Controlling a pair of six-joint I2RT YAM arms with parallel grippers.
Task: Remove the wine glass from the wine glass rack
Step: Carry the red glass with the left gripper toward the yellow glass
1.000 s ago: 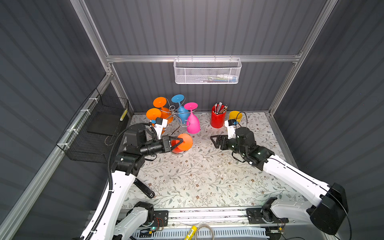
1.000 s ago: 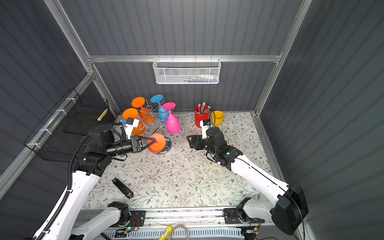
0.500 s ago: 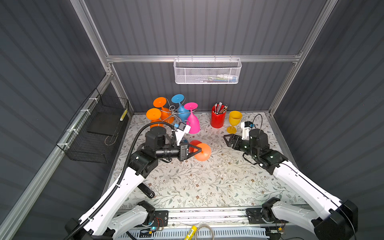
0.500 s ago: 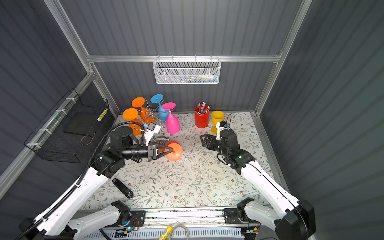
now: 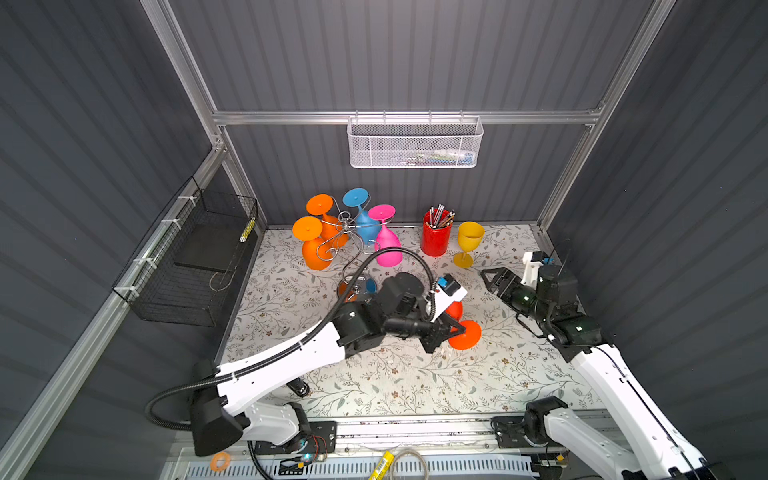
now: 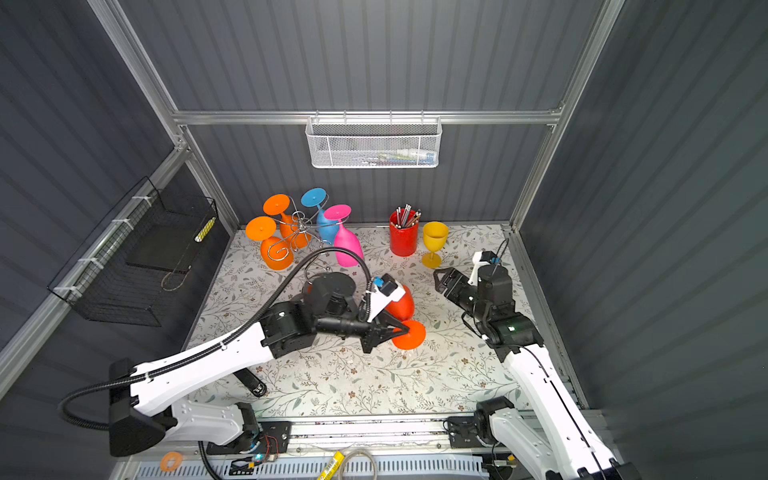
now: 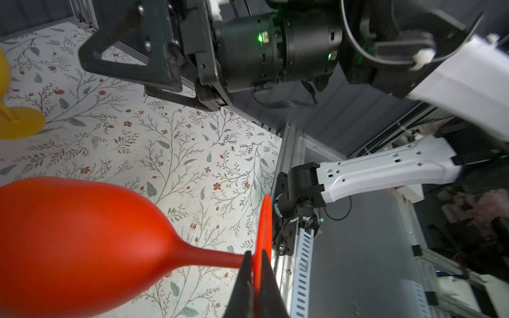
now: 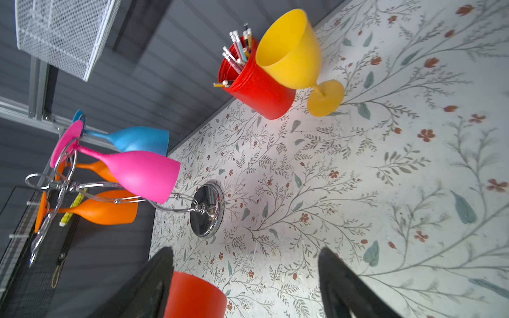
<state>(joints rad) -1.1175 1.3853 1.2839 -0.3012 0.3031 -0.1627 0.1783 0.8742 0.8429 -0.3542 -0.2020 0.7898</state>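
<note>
A red-orange wine glass [image 5: 456, 311] hangs tilted over the middle of the table, clear of the wine glass rack [image 5: 345, 227]. My left gripper [image 5: 452, 330] is shut on the rim of its round foot [image 7: 265, 220], and the bowl [image 7: 68, 242] points away from the jaws. The chrome rack stands at the back left, carrying two orange glasses, a blue one and a pink one [image 5: 388, 249]. Its shiny base [image 8: 206, 210] shows in the right wrist view. My right gripper [image 5: 488, 277] is open and holds nothing, just right of the held glass, whose bowl rim [image 8: 192, 296] shows near one finger.
A yellow glass [image 5: 469, 241] stands upright beside a red pencil cup [image 5: 435, 239] at the back. A white mesh basket [image 5: 415, 143] hangs on the back wall, a black wire basket [image 5: 195, 262] on the left wall. A dark object [image 5: 299, 388] lies near the front edge.
My left arm has carried the red-orange glass away from the rack, rightward and forward to mid-table. The right gripper has drawn back to the right and stays open.
</note>
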